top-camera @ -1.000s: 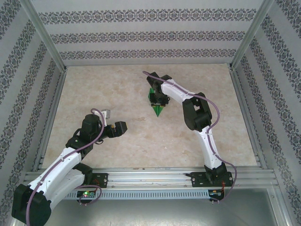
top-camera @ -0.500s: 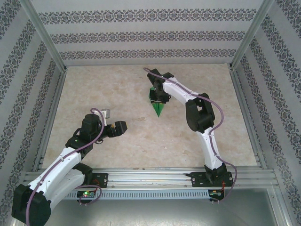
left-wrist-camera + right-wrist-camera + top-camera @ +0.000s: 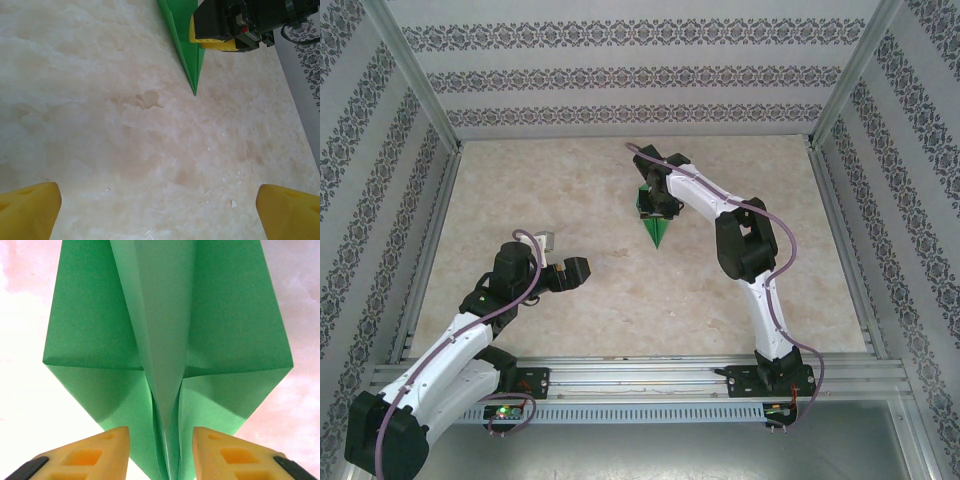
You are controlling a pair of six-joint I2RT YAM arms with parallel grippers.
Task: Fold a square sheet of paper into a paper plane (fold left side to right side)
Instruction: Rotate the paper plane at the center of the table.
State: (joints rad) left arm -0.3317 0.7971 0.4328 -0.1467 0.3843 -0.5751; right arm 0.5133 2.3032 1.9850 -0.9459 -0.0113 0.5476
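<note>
paper plane (image 3: 654,230) looks fully folded, near middle of table (image 3: 520,200), nose toward 6 o'clock. likely final step. right gripper (image 3: 160,434) part-open, straddling centre keel, no pinch. left gripper (image 3: 160,210) spread wide, empty, at plane's 8 o'clock. next, probably: pinch keel squarely or lift away without dragging paper.

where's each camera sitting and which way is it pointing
Top external: above and behind the arm bases, looking down at the table; both arms show.
Left wrist: on the left arm, facing across the table toward the paper plane; left end effector fingertips wide apart at the bottom corners.
Right wrist: close over the paper plane, looking down onto it; right end effector fingers straddle its centre ridge.
Shared: all three see the paper plane.
</note>
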